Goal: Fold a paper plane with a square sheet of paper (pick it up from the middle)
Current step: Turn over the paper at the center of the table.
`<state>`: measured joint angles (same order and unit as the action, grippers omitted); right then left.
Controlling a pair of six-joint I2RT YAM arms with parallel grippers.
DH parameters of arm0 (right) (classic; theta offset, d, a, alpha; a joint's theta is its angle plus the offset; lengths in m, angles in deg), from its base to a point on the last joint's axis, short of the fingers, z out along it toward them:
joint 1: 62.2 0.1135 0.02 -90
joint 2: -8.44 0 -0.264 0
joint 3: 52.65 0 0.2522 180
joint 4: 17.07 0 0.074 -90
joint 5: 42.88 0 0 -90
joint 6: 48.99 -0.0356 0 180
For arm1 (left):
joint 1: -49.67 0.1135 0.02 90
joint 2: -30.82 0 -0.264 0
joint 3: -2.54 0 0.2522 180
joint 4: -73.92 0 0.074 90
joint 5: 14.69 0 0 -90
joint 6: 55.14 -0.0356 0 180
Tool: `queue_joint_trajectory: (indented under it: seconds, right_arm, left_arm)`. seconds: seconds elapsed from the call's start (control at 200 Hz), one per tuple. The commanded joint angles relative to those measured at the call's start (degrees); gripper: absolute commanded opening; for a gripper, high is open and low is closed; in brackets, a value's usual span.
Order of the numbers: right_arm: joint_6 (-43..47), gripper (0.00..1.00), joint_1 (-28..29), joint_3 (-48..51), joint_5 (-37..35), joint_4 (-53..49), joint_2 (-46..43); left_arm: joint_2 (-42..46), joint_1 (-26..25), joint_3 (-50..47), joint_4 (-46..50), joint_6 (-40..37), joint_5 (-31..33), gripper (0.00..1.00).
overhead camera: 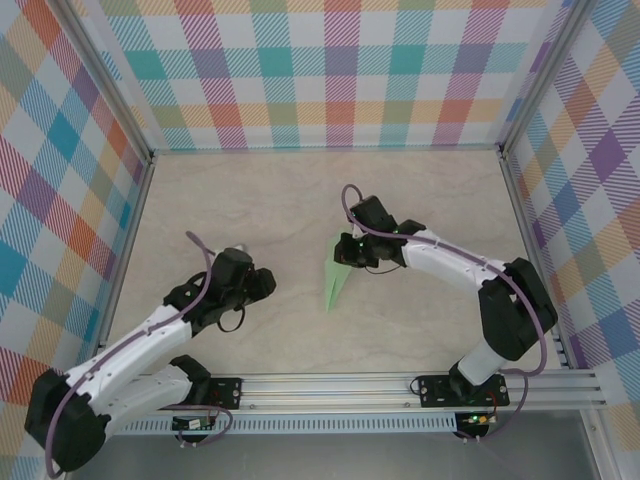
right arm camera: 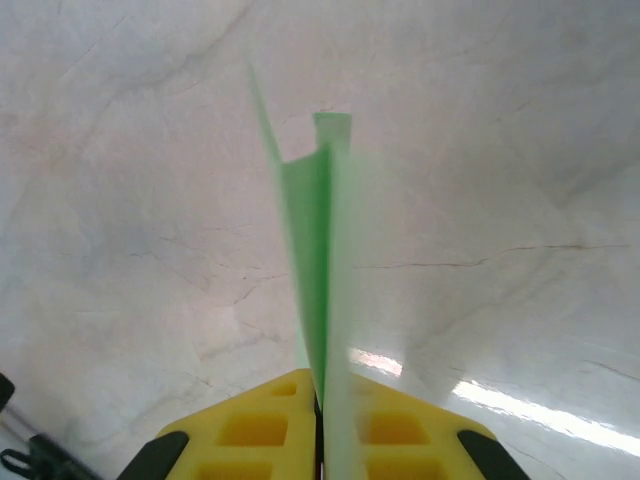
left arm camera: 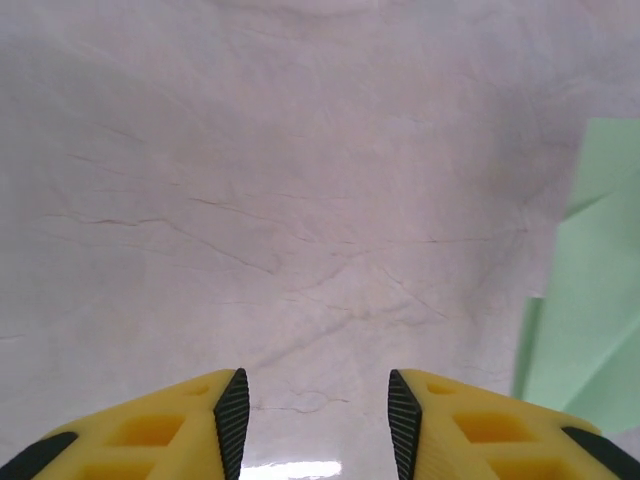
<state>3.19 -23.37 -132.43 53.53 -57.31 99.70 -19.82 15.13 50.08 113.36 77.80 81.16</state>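
Green paper plane [right arm camera: 315,250] disappears edge-on into the pinching right hand [right arm camera: 320,390].

Paper plane [right arm camera: 318,250] matt green paper; table [left arm camera: 300,200] smooth, glossy marble-look.

You've got a pale marble-look tabletop [overhead camera: 250,200] with thin dark veins running through it, and up close there's a bright glare streak [right arm camera: 540,410] on it. Plaid walls [overhead camera: 340,70] in teal, pink, orange and purple box it in on three sides, held by aluminium posts [overhead camera: 110,90]. A slotted aluminium rail [overhead camera: 340,385] runs along the near edge.
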Motion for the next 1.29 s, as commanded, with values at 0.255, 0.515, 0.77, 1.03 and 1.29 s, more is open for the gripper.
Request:
queue_joint_trajectory:
  seconds: [0.255, 0.515, 0.77, 1.03, 1.29]
  right_arm:
    - [6.6, 0.10, 9.0, -29.2, -46.4, -51.6, 16.1]
    - [3.7, 0.12, 14.8, -45.5, -47.7, -57.8, 34.9]
    - [4.2, 0.27, 20.0, -63.7, -31.0, -55.9, 50.8]
    - [7.5, 0.66, 19.8, -44.3, -2.2, -25.4, 32.0]
    - [4.8, 0.58, 13.3, -18.5, 6.6, -7.9, 14.1]
  left_arm:
    - [18.9, 1.0, -5.7, 10.6, 6.0, 16.1, 0.61]
    - [27.7, 1.0, -5.5, 20.2, 10.9, 23.1, 0.63]
    - [31.5, 1.0, -5.2, 22.8, 12.5, 24.3, 0.63]
    - [30.2, 1.0, -3.9, 23.4, 12.1, 23.5, 0.64]
    - [26.3, 1.0, -5.2, 17.0, 10.4, 16.7, 0.65]
